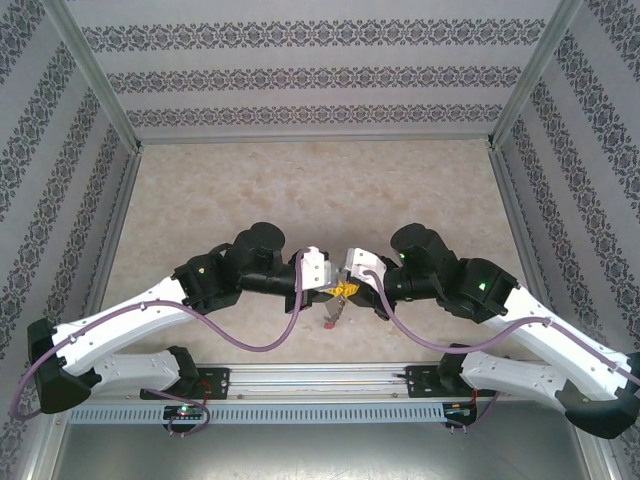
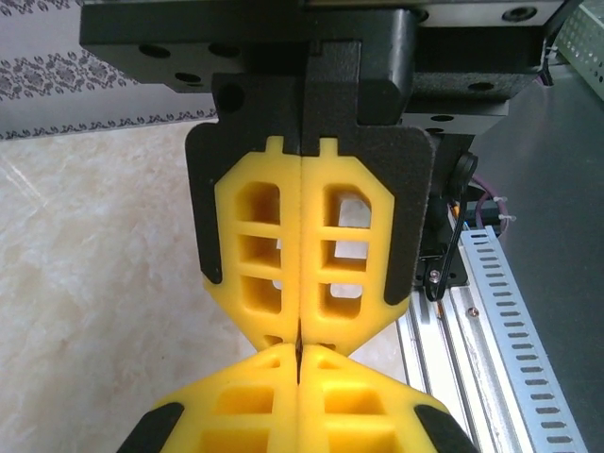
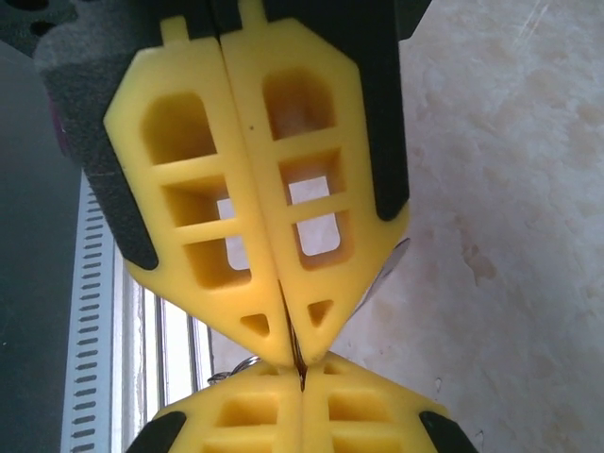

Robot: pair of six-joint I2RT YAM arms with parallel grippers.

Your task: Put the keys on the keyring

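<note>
Both grippers meet tip to tip above the near middle of the table. My left gripper [image 1: 333,291] [image 2: 298,359] is shut, and so is my right gripper [image 1: 347,289] [image 3: 302,377]. A thin dark metal strip, apparently the keyring [image 3: 298,357] seen edge on, runs through both pairs of yellow fingers. Most of it is hidden between them. A red-headed key [image 1: 329,322] dangles below the tips on a grey metal piece [image 1: 341,309]. A small wire loop [image 3: 229,369] pokes out beside my right fingers. A grey metal blade [image 3: 397,261] shows behind a left finger.
The marbled table [image 1: 300,190] stretches behind the arms, with patterned walls on three sides. A slotted aluminium rail [image 1: 320,380] runs along the near edge just under the hanging key. Purple cables [image 1: 250,340] loop off both wrists.
</note>
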